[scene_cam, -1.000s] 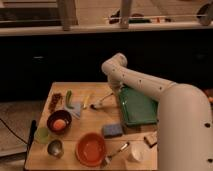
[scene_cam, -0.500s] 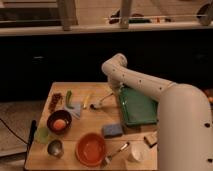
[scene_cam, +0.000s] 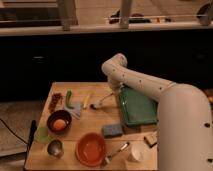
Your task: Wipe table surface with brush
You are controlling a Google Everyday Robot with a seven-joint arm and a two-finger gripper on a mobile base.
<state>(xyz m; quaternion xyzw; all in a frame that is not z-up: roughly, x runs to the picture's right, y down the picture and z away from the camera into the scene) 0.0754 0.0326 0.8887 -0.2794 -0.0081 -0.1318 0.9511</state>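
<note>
The table surface (scene_cam: 95,122) is a light tan wooden top in the middle of the camera view. The brush (scene_cam: 102,101) is held slanted over it just left of the green tray, with its small dark head (scene_cam: 95,106) at the lower left and its pale handle running up to the right. My gripper (scene_cam: 114,93) is at the end of the white arm that bends down from the elbow, right at the upper end of the brush handle near the tray's back left corner. The arm hides where gripper and handle meet.
A green tray (scene_cam: 137,107) lies to the right. A blue sponge (scene_cam: 112,130), orange bowl (scene_cam: 91,148), metal spoon (scene_cam: 116,152) and white cup (scene_cam: 135,155) stand in front. A dark bowl (scene_cam: 59,121), green cup (scene_cam: 42,134), metal cup (scene_cam: 55,147), banana (scene_cam: 87,100) and grey cloth (scene_cam: 76,109) are to the left.
</note>
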